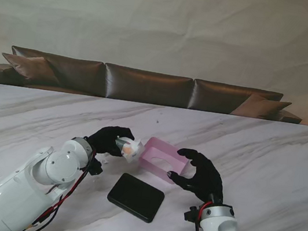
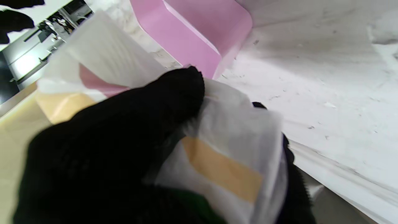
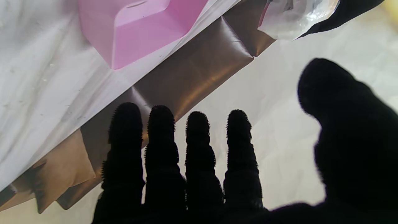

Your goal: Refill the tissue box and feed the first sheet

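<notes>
from the stand view, a marble bench (image 1: 265, 151) is seen with a brown sofa (image 1: 147, 85) behind it. the pink tissue box (image 1: 162, 159) sits near the middle, with a black lid (image 1: 136, 197) lying flat nearer to me, apart from it. the tissue pack (image 1: 129, 148) is gripped in the left hand (image 1: 109, 139), held right at the box's left edge. the right hand (image 1: 200, 174) is spread beside the box's right side; contact can't be told.

left wrist view: the pack (image 2: 230, 155), clear wrap with orange and pink patches, is clamped by black fingers (image 2: 174, 90), and part of the box (image 2: 199, 34) is hidden behind it.

right wrist view: fingers (image 3: 199, 140) are splayed, nothing held, box (image 3: 136, 31) cut off at the edge.
</notes>
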You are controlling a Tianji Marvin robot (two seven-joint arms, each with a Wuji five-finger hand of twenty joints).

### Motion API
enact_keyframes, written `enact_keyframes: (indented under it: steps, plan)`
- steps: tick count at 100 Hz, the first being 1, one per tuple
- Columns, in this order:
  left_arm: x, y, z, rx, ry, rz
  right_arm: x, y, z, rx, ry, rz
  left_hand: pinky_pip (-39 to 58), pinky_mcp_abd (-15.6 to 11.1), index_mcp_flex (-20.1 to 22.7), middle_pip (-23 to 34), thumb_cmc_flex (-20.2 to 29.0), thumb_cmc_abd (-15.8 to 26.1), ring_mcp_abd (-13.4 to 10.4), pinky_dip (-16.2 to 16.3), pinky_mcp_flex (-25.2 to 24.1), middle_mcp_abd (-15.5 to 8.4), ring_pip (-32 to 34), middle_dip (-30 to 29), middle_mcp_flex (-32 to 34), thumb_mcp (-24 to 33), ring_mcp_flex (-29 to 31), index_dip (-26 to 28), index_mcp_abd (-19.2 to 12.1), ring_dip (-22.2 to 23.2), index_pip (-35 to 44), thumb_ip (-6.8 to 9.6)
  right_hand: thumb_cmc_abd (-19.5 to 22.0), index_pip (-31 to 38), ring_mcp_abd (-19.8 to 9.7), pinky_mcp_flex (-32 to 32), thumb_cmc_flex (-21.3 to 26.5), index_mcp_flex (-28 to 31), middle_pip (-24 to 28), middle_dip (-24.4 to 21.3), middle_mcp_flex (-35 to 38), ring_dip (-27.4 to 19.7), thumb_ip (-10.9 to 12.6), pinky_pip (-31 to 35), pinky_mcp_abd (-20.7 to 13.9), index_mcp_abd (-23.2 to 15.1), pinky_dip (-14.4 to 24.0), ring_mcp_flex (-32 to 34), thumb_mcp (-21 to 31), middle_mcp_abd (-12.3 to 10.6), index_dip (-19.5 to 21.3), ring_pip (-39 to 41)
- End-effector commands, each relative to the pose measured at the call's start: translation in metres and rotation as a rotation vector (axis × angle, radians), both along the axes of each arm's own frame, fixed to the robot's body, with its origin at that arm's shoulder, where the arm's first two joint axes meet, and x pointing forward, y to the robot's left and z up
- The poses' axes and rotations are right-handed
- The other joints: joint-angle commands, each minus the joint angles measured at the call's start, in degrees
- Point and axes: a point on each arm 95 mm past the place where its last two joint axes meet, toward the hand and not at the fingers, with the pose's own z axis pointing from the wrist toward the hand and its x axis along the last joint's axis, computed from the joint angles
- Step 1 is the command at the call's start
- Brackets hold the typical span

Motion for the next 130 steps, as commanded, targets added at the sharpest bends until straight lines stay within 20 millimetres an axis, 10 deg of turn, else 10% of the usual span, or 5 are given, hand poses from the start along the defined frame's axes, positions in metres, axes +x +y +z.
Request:
enact_keyframes:
  steps: [1, 12, 18, 24, 130]
  plan:
    - [0.006, -0.001, 0.001, -0.015, 0.029, -0.028, 0.003, 0.002, 0.000, -0.016, -0.010, 0.019, 157.31, -20.12, 2.36, 0.20, 5.30, 3.97, 0.90, 1.23, -0.15, 0.67, 5.87, 1.34, 1.11, 1.12, 7.73, 3.22, -0.42, 1.83, 5.86, 3.35, -2.08, 1.07, -2.36, -0.44, 3.30, -2.16, 1.06, 0.87, -2.32, 1.21, -2.31, 2.12, -2.82, -3.70, 1.53, 0.40, -2.11, -3.35, 0.46, 1.51]
    - [0.010, -0.004, 0.003, -0.060, 0.093, -0.069, 0.006, 0.006, -0.001, -0.058, -0.041, 0.040, 156.98, -20.15, 2.04, -0.23, 5.12, 4.48, 0.68, 1.29, -0.20, 1.14, 5.48, 1.64, 0.91, 0.56, 8.19, 3.06, 0.21, 1.92, 5.35, 3.89, -5.11, 1.76, -3.30, -0.11, 8.69, -4.26, 1.88, 0.83, -6.17, 2.29, -6.16, 3.58, -4.72, -6.39, 2.97, 0.33, -1.92, -5.01, -0.09, 2.66]
    - [0.012, -0.007, 0.003, -0.092, 0.125, -0.090, 0.008, 0.008, -0.001, -0.080, -0.052, 0.054, 156.84, -20.17, 1.83, -0.51, 5.01, 4.73, 0.60, 1.36, -0.21, 1.35, 5.24, 1.74, 0.94, 0.43, 8.50, 2.91, 0.52, 1.98, 5.03, 4.28, -18.80, 2.19, -3.62, 0.14, 3.65, -5.88, 2.52, 0.67, -8.22, 2.75, -11.82, 4.51, -5.74, -7.54, 3.64, 0.26, 20.60, -5.71, -0.65, 3.14]
    - [0.014, -0.010, 0.002, -0.125, 0.158, -0.114, 0.010, 0.011, -0.001, -0.094, -0.056, 0.070, 156.73, -20.19, 1.56, -0.81, 4.84, 4.97, 0.73, 1.43, -0.22, 1.68, 5.11, 1.77, 0.95, 0.29, 8.97, 2.74, 0.90, 2.04, 4.70, 4.58, -22.85, 2.21, -3.79, 0.86, 3.93, -7.81, 2.95, 0.76, -10.32, 3.06, -14.14, 5.89, -6.89, -8.27, 4.19, 0.62, 27.18, -6.21, -0.78, 3.68]
    - [0.028, -0.049, -0.015, -0.268, 0.364, -0.345, 0.036, 0.062, -0.018, -0.103, -0.154, 0.127, 156.27, -20.18, 0.60, -3.15, 4.76, 8.31, 1.52, 2.73, -0.25, 4.40, 4.28, 2.44, 0.79, -2.28, 10.64, -0.45, 4.46, 2.78, 2.27, 5.47, -12.74, 7.18, -6.52, 5.87, 6.21, -1.02, 9.38, 5.29, -4.32, 14.32, -12.81, 16.02, -10.56, -13.78, 5.47, 8.27, 26.72, -10.20, 3.71, 23.77]
